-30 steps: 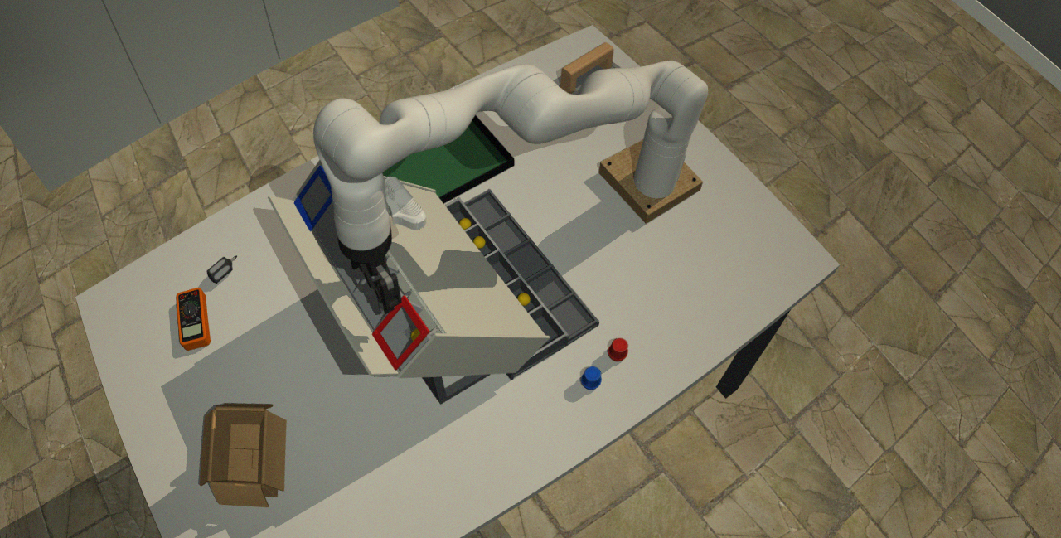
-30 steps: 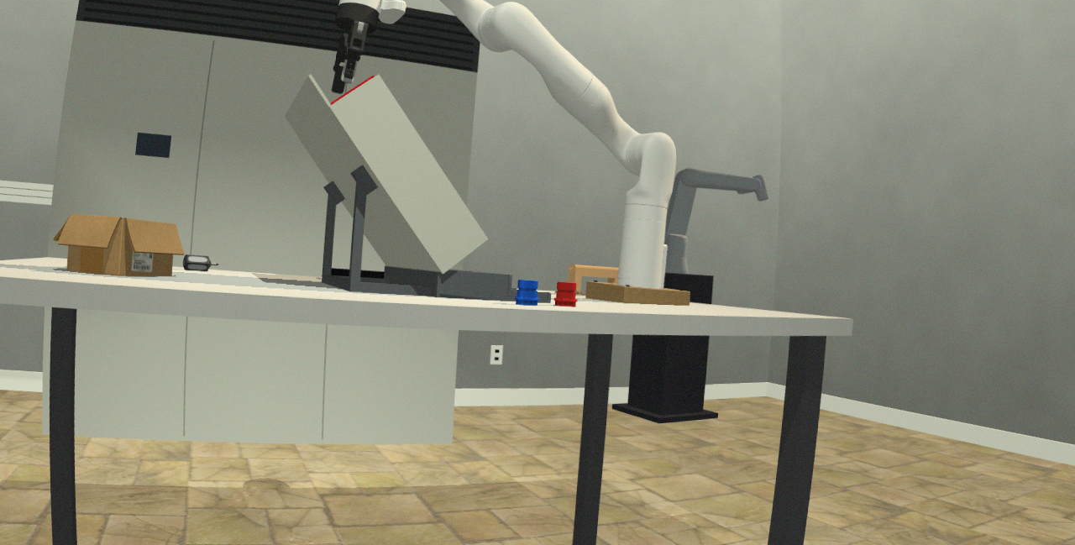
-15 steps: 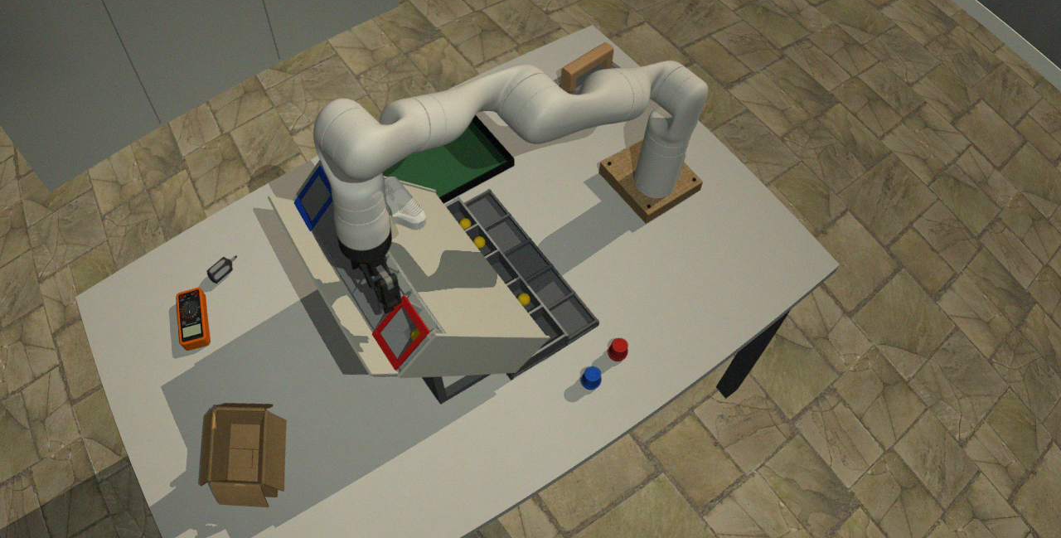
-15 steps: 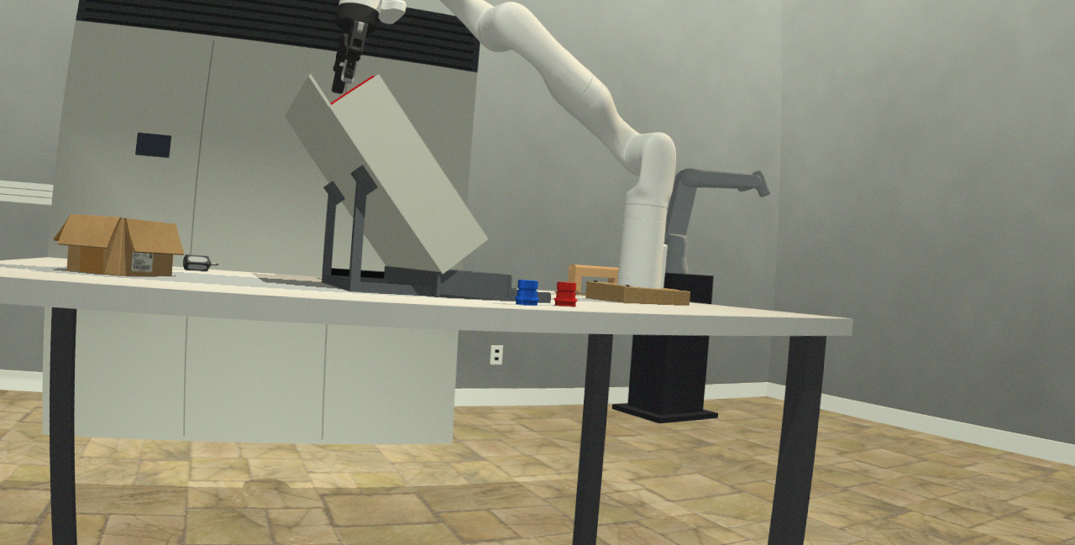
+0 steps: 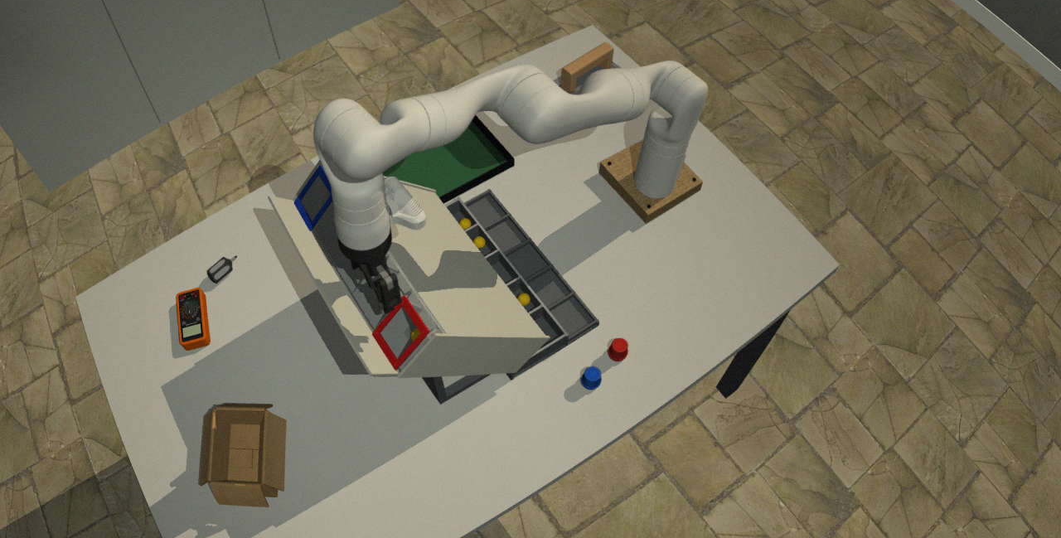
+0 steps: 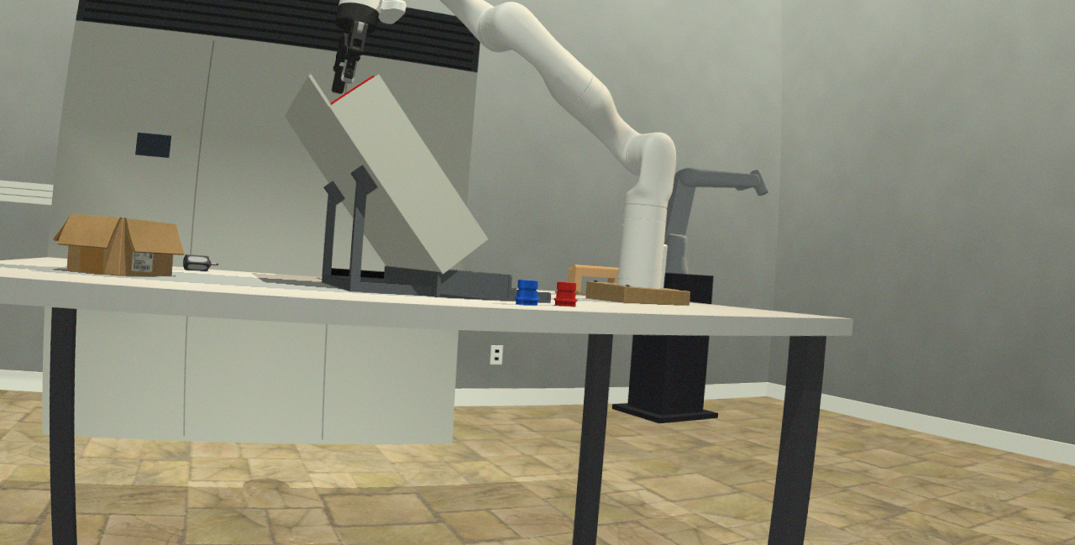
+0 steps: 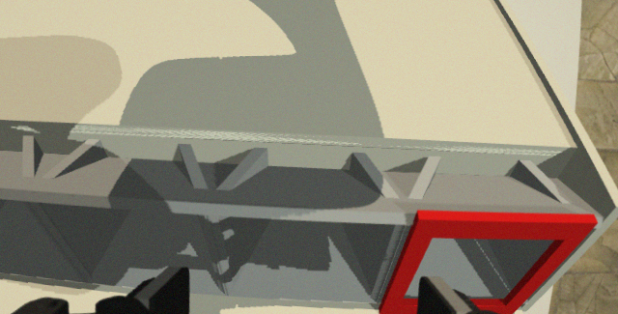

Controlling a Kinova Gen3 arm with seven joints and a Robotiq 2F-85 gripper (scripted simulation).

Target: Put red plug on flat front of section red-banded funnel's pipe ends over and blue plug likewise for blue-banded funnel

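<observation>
Gripper state: the gripper hangs above the top edge of the cover, fingers spread wide and nothing between them.
Gripper position: just beside the red-banded funnel, on the side toward the neighbouring unbanded funnel, not centred over the red frame.
Marble at funnel: a small yellow spot shows inside the red frame; it may be a marble, but it is too small to confirm.
Marbles in tray: three marbles lie in the sectioned tray at the foot of the cover, two in far sections and one in a nearer section.
Red plug: the red plug stands on the table, near the tray's near end, not on any section front.
Blue plug: the blue plug stands just beside the red plug, also unplaced.
Blue-banded funnel: the blue-banded funnel sits at the far end of the funnel row, partly behind the arm.
Progress: judged early to middle; marble testing appears under way, and both plug placements remain to be done.
Top view only: tray sections, marbles, both funnel bands and the plug layout.
Exterior view only: the steep tilt of the cover on its stand and the gripper's height close above the red edge.
Wrist view only: the row of funnel mouths and the red frame's interior; no marble is visible there.
</observation>
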